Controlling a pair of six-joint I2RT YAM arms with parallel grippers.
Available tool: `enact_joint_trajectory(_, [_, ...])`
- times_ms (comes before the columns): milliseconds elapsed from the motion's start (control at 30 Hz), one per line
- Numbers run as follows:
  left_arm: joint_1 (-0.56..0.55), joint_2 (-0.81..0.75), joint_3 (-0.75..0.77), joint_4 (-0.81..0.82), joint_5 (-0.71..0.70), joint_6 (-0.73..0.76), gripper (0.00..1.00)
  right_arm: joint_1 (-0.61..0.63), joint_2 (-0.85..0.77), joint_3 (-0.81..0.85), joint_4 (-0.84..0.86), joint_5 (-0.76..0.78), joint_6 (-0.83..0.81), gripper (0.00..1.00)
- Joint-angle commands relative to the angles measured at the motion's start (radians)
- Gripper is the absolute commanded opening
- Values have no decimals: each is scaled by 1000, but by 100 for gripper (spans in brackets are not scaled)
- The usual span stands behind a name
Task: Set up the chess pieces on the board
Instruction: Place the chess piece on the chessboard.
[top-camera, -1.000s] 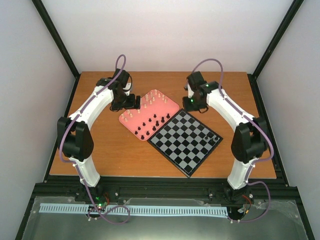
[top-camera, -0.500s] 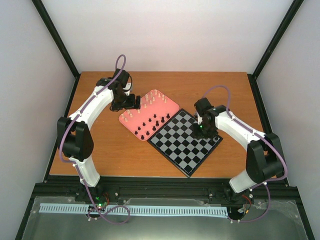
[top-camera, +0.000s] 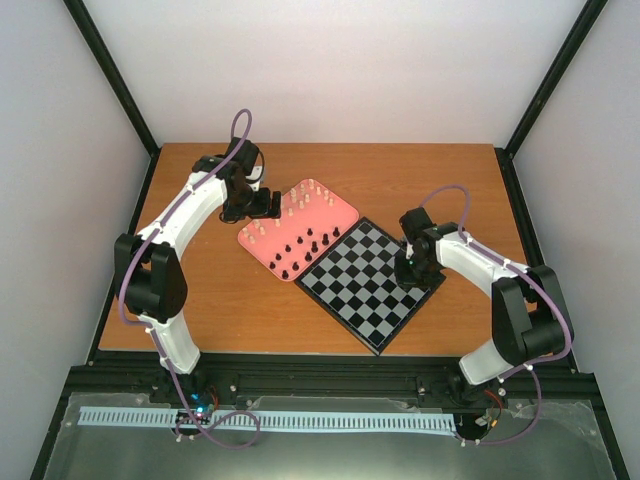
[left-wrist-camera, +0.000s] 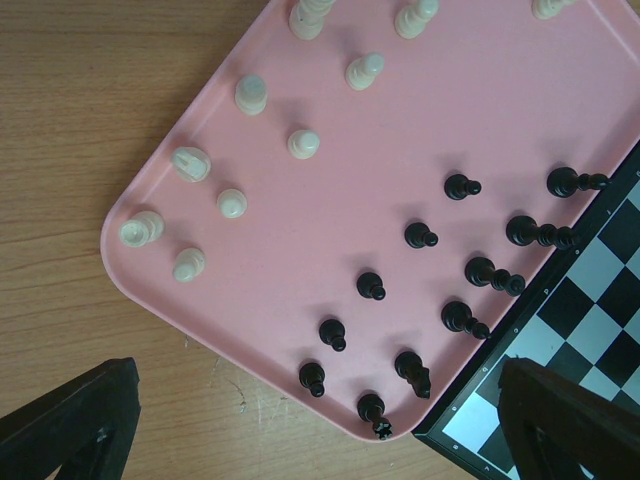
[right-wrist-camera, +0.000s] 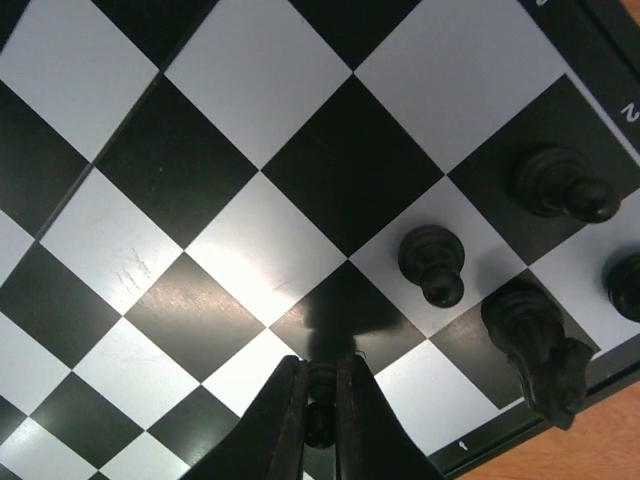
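Pincer on the right clamps a black piece between its tips, above the board.

Legend: you are looking at a pink tray with rounded corners, lying turned at an angle on the far half of a wooden table. From the left wrist view you are seeing its raised rim sitting flat on lightly scratched wood grain. White walls are enclosing the table, black frame posts are rising at the rear corners, and a white toothed strip is lying across a grey metal sheet nearest you.
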Motion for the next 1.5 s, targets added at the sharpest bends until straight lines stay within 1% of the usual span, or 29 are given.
enact_joint_trajectory(0, [4,-3,10,9,7,-13,100,-14,-21,-9,41,15,10,8])
enact_joint_trajectory(467, [5,5,10,10,9,-13,100,-29,27,-1,52,18,-18,10])
enact_joint_trajectory(967, [5,5,9,9,8,-11,100,-31,30,-10,53,5,-31,16])
enact_joint_trajectory(1167, [5,3,7,11,12,-12,100,-31,-7,6,14,-13,-34,23])
enact_joint_trajectory(1267, [5,2,6,12,13,-14,100,-30,-48,24,-17,-37,-43,31])
enact_joint_trajectory(1333, [5,2,7,13,12,-14,100,-28,-78,46,-39,-69,-55,41])
enact_joint_trajectory(1367, [5,2,7,13,13,-14,100,-25,-89,62,-54,-80,-59,43])
enact_joint_trajectory(1467, [5,1,6,14,14,-14,100,-9,-105,122,-102,-105,-71,43])
